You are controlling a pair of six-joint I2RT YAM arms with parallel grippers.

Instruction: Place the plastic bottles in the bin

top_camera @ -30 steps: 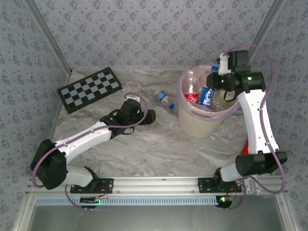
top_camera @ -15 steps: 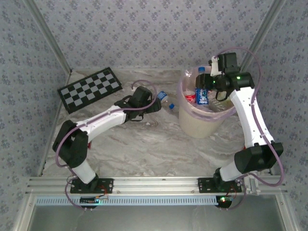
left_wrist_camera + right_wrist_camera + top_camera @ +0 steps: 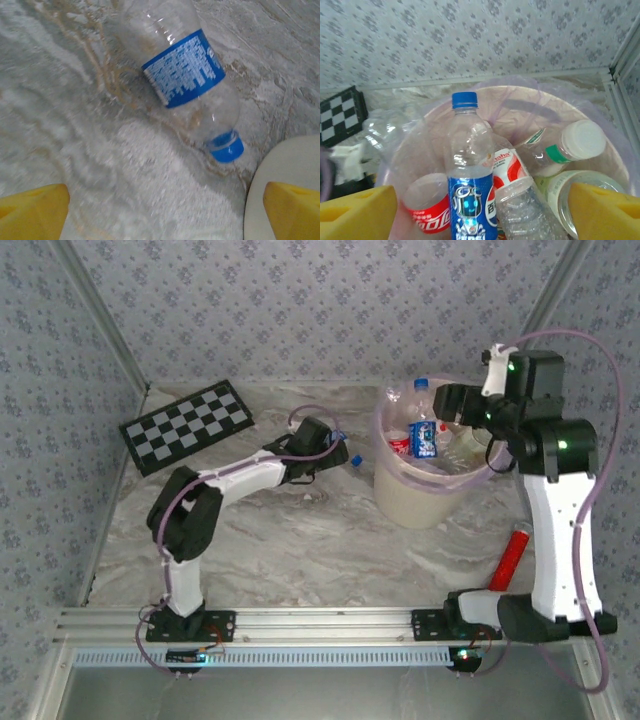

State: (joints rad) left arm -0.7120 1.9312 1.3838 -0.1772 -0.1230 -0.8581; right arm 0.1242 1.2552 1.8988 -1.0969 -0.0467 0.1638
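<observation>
A clear plastic bottle (image 3: 185, 70) with a blue label and blue cap lies on the marble table, its cap (image 3: 355, 459) towards the bin. My left gripper (image 3: 162, 215) hovers open just short of it, yellow fingertips (image 3: 32, 210) wide apart, nothing between them. The bin (image 3: 405, 502), a cream bucket with a pink liner, holds several bottles. A blue-labelled bottle (image 3: 470, 185) stands upright among them, beside red-labelled and green-labelled ones. My right gripper (image 3: 480, 215) is open over the bin's right rim (image 3: 445, 405), holding nothing.
A solid red cylinder (image 3: 512, 558) lies on the table at the right, near my right arm's base. A checkerboard (image 3: 187, 425) sits at the back left. The bin's cream wall (image 3: 280, 165) stands close to the right of my left gripper.
My right gripper opened wider at the blue-labelled bottle in the bin, then drew back to the right. My left arm stretched further right, up to the bottle on the table.
</observation>
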